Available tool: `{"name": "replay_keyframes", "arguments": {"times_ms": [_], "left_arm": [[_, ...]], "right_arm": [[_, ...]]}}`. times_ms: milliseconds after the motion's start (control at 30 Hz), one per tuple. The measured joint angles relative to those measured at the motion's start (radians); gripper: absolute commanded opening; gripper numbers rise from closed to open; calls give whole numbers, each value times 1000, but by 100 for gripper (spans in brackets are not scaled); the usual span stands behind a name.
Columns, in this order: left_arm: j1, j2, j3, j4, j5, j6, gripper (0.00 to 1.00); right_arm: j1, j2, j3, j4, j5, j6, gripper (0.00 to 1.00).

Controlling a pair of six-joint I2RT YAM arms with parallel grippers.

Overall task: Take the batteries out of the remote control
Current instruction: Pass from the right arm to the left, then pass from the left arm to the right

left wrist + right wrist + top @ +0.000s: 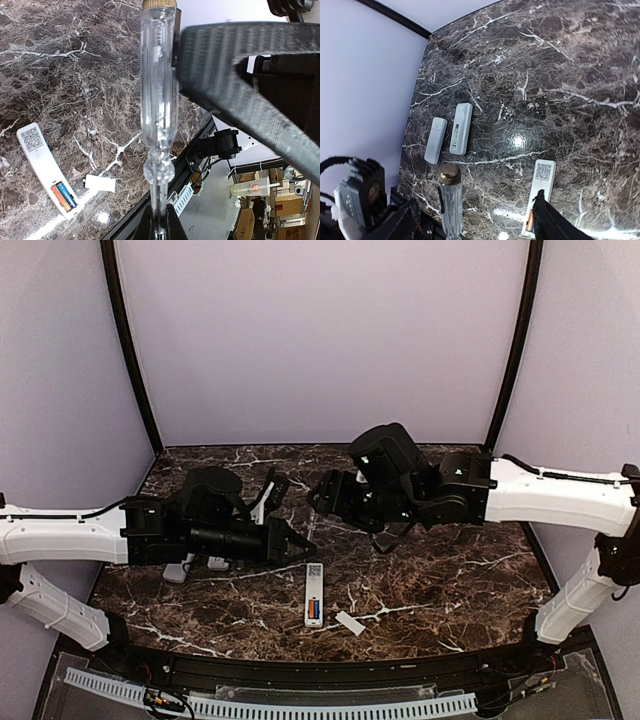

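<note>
So, the batteries [63,196] we're after are two skinny little cylinders, one orange and one blue. They lie side by side in the open compartment of the remote control [314,592]. That remote is white and flat on the bench [450,580], at about 6 o'clock in the top view. The compartment is at its 6 o'clock end and a QR sticker is at its 12 o'clock end.

Counting up, we get three remotes, two batteries, one cover and one screwdriver. The small white cover [100,183] lies loose just off the battery end, around 4 o'clock from it seen from above. The screwdriver [157,90] has a clear handle and a brass cap. The two other remotes [461,128] lie side by side over at 9 o'clock.

The left fingers [145,234] are clamped tight on the screwdriver's thin end. The right fingers [550,220] are spread wide with nothing gripped, right next to the handle.

Hard-to-see stuff:
- From above, the left arm covers most of the other remotes.
- In the right wrist view, a finger blocks part of the battery bay.
- The screwdriver's tip is buried between the left fingers.
- We can't read the battery labels, they're too small.
</note>
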Motion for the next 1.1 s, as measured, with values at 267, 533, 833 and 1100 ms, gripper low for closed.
{"name": "replay_keyframes", "arguments": {"times_ms": [267, 533, 833, 1100], "left_arm": [[5, -56, -21, -51, 10, 71, 0], [27, -112, -39, -113, 201, 245, 0], [27, -126, -39, -108, 482, 315, 0], [27, -126, -62, -4, 592, 272, 0]], "right_arm": [[-83, -175, -140, 98, -166, -260, 87], [-170, -338, -292, 190, -560, -453, 88], [-172, -301, -300, 318, -882, -480, 71], [-165, -235, -303, 396, -1019, -461, 53]]}}
